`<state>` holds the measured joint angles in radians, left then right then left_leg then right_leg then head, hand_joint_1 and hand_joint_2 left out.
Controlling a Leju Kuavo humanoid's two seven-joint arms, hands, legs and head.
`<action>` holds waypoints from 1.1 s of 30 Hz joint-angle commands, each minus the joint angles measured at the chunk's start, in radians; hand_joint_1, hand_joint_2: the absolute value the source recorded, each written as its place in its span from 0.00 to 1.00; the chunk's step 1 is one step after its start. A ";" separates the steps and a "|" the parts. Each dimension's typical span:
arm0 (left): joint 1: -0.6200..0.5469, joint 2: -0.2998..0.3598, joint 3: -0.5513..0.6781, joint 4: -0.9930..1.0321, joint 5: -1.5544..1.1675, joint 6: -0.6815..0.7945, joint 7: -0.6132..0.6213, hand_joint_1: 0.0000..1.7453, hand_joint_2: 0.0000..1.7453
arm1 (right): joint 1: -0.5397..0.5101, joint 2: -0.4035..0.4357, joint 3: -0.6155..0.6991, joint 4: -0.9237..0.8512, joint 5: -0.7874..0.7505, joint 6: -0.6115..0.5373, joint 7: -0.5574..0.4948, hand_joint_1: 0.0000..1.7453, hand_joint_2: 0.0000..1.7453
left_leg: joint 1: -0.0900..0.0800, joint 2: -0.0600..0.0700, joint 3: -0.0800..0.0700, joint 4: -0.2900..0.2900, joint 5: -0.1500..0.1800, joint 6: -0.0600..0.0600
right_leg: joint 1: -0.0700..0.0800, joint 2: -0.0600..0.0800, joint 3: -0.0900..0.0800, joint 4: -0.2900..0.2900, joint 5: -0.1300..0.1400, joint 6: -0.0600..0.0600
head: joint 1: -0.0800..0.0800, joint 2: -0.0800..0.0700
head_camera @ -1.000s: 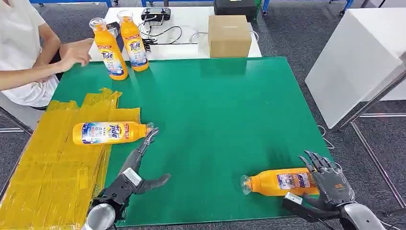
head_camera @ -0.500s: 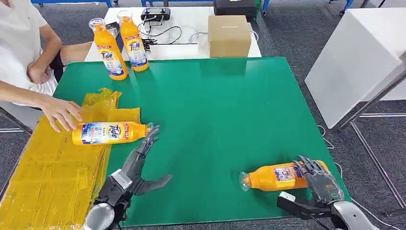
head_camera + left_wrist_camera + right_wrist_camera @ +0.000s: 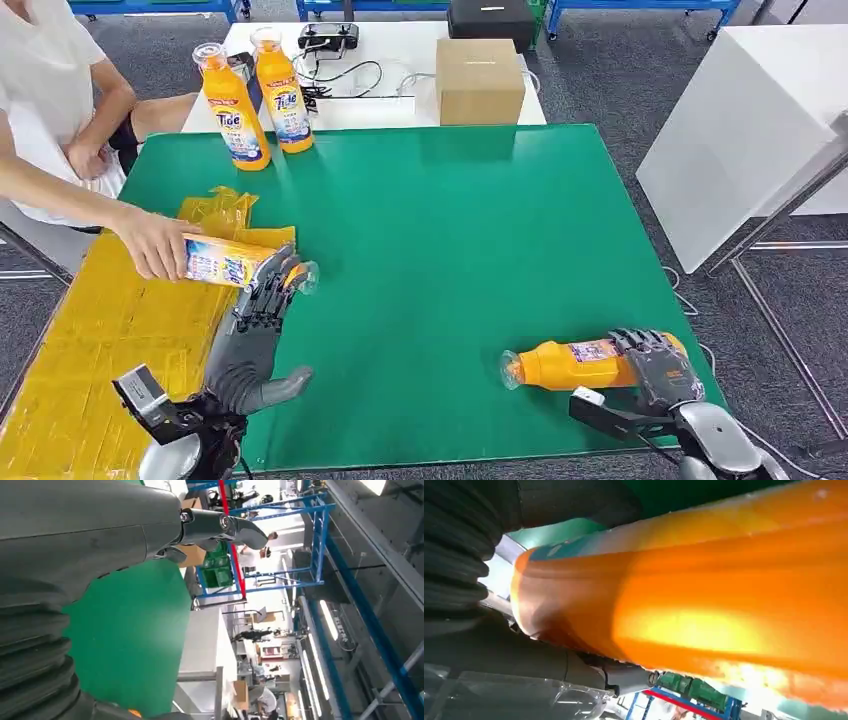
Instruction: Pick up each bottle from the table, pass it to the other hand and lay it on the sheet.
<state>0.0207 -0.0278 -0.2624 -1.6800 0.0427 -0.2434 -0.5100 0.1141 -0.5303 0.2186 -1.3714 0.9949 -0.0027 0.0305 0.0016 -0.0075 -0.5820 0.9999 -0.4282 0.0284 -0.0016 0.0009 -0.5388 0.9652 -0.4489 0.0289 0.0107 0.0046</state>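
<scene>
Head view: our right hand (image 3: 662,368) grips a lying Tide bottle (image 3: 570,362) on the green bench (image 3: 450,250); our left hand (image 3: 255,325), fingers spread, is above another bottle (image 3: 225,262) a person's hand (image 3: 150,243) holds over the yellow sheet (image 3: 100,340).

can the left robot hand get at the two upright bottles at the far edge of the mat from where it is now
Probably not as it stands. The left robot hand hovers by the yellow sheet, fingers above the lying bottle a person's hand holds; the upright bottles stand well beyond.

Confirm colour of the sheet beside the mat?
Yellow sheet, clearest in the head view.
</scene>
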 commanded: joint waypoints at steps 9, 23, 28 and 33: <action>0.029 0.006 0.006 0.016 -0.046 -0.010 0.067 0.00 1.00 | -0.026 0.347 -0.134 -0.050 -0.084 -0.264 -0.094 1.00 1.00 | 0.002 0.005 0.002 -0.002 -0.002 -0.003 | 0.002 0.004 0.012 -0.003 0.000 -0.001 | 0.000 0.000; -0.041 0.026 -0.097 0.121 -0.076 0.010 0.110 0.00 1.00 | -0.103 0.541 -0.197 -0.081 -0.455 -0.334 -0.287 1.00 1.00 | 0.001 0.002 -0.003 -0.001 0.000 -0.002 | 0.000 0.000 0.007 0.000 0.000 0.000 | 0.000 0.000; -0.088 0.019 -0.145 0.169 -0.068 -0.003 0.127 0.00 1.00 | -0.160 0.595 -0.166 -0.029 -0.567 -0.303 -0.333 0.86 1.00 | 0.001 0.003 -0.004 -0.001 -0.001 -0.003 | 0.000 0.002 0.007 0.000 0.000 0.000 | 0.000 0.000; -0.147 -0.005 -0.189 0.212 -0.037 0.008 0.139 0.00 1.00 | -0.249 0.656 -0.078 0.086 -0.687 -0.260 -0.378 0.90 1.00 | 0.001 0.005 -0.006 -0.001 0.000 -0.003 | 0.001 0.003 0.004 0.000 0.001 0.000 | 0.000 0.000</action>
<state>-0.0251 -0.0248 -0.3734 -1.5923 -0.0214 -0.2426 -0.3842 0.0012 0.0327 0.0545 -1.4516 0.4026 -0.3010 -0.3059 0.0018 -0.0052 -0.5905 0.9997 -0.4282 0.0270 -0.0014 0.0013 -0.5365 0.9662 -0.4488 0.0290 0.0107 0.0046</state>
